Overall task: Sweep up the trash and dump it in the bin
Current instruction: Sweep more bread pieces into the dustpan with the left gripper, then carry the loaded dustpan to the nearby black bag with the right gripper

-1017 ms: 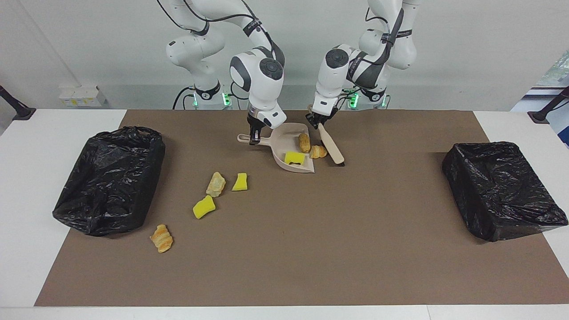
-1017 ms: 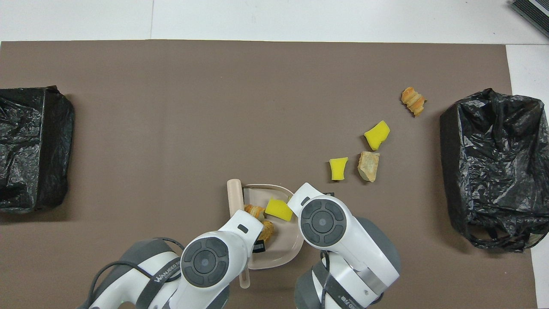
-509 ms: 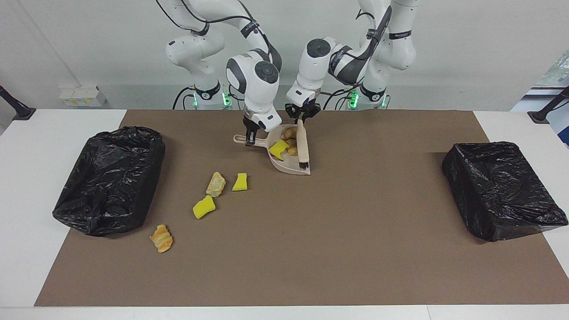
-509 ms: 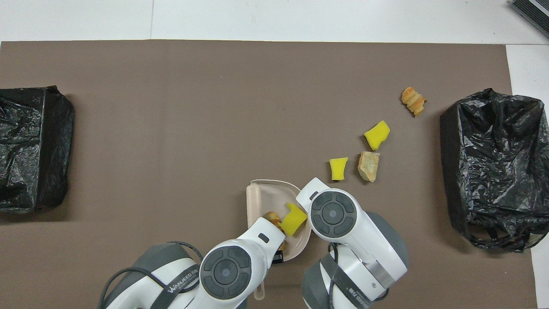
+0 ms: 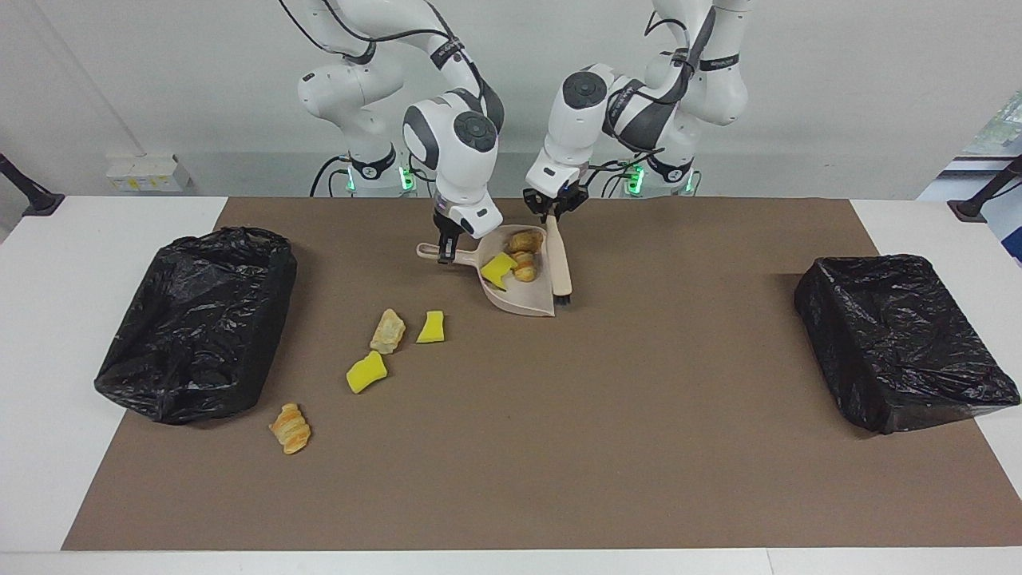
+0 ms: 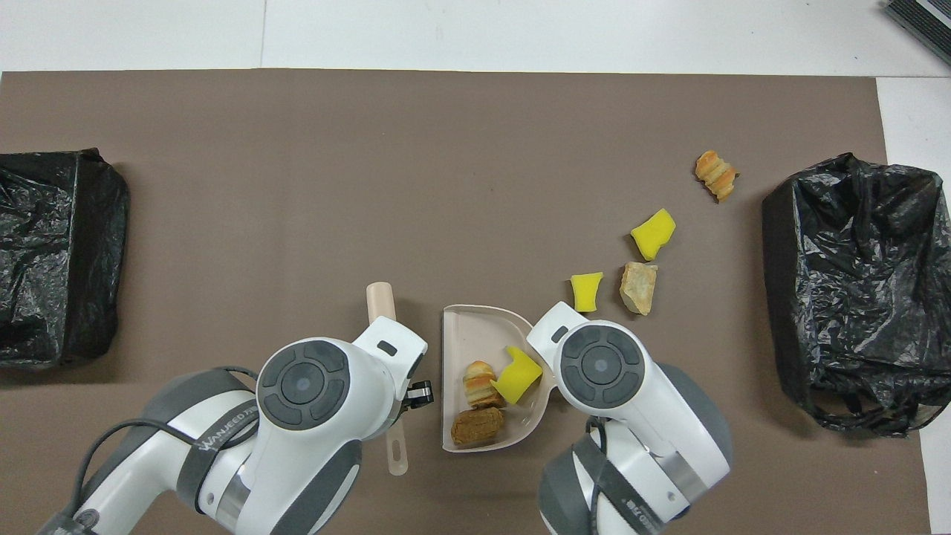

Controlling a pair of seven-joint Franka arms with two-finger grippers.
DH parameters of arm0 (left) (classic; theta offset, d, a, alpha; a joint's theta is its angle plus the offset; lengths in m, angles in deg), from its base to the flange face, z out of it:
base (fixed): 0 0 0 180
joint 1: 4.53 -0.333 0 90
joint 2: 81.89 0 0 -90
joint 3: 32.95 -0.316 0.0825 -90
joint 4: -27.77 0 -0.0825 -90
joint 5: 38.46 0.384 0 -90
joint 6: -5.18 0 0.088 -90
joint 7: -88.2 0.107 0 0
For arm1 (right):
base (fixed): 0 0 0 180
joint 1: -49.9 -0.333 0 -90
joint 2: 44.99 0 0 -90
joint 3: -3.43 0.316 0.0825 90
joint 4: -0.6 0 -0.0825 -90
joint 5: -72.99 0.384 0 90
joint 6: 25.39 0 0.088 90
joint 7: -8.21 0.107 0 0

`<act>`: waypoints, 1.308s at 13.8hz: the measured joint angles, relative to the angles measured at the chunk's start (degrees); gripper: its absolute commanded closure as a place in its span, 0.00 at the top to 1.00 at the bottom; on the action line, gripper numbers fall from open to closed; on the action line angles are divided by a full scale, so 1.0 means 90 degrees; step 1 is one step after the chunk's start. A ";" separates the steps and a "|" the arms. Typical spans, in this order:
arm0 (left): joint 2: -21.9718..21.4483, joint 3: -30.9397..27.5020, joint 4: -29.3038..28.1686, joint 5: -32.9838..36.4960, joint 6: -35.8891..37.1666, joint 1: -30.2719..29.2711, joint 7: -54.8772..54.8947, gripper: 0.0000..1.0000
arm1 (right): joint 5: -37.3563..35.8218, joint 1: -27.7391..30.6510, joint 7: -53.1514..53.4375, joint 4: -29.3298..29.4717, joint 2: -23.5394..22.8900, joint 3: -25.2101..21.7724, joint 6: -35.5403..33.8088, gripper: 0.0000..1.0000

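The right gripper (image 5: 447, 243) is closed on the handle of the beige dustpan (image 5: 523, 299), and the pan's flat part sits on the brown mat (image 5: 607, 415). Three bits of trash lie in the pan: a yellow sponge piece (image 5: 498, 270), a striped pastry (image 5: 524, 266) touching it, and a brown bread piece (image 5: 526, 239) at about 12 o'clock from those two in the facing view, toward the pan's back wall. The left gripper (image 5: 551, 214) is pinched shut on the beige brush (image 5: 558, 263). The brush hangs slanted just beside the pan's edge, with its dark bristles (image 5: 563, 301) down near the mat. Four more bits of trash lie loose on the mat, toward the right arm's end of the table. From the pan in the facing view, they lie at about 8 o'clock. A small yellow sponge chunk (image 5: 432, 327) and a tan bread bit (image 5: 388, 331) sit just beside each other. A bigger yellow chunk (image 5: 366, 372) lies near them, farther from the robots. A golden twisted pastry (image 5: 291, 429) lies farthest from the robots, near a black bin bag (image 5: 196, 323). Another black bin bag (image 5: 902, 339) sits at the left arm's end of the table, well apart from all the trash.
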 measured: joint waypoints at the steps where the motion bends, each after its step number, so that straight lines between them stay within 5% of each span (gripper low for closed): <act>1: 0.0002 0.0000 0.0000 0.0012 0.0005 -0.0160 0.0228 0.00 | 0.0000 0.0109 -0.0148 0.0007 0.0107 -0.0005 -0.0037 0.00; 6: 0.0054 -0.0012 -0.0012 0.0035 0.0011 -0.0946 0.0964 0.00 | -0.0004 0.1084 -0.1231 0.0283 0.0431 -0.0051 -0.0247 0.00; 11: 0.0056 0.0087 -0.0023 0.0040 0.0031 -0.0997 0.1026 0.00 | -0.0005 0.2510 -0.2471 0.0793 0.0430 -0.0102 -0.0248 0.00; 18: -0.0055 0.0305 -0.0201 0.0040 -0.0200 0.0172 0.0044 0.00 | -0.0035 0.4734 -0.3834 0.1334 0.0388 -0.0151 -0.0229 0.00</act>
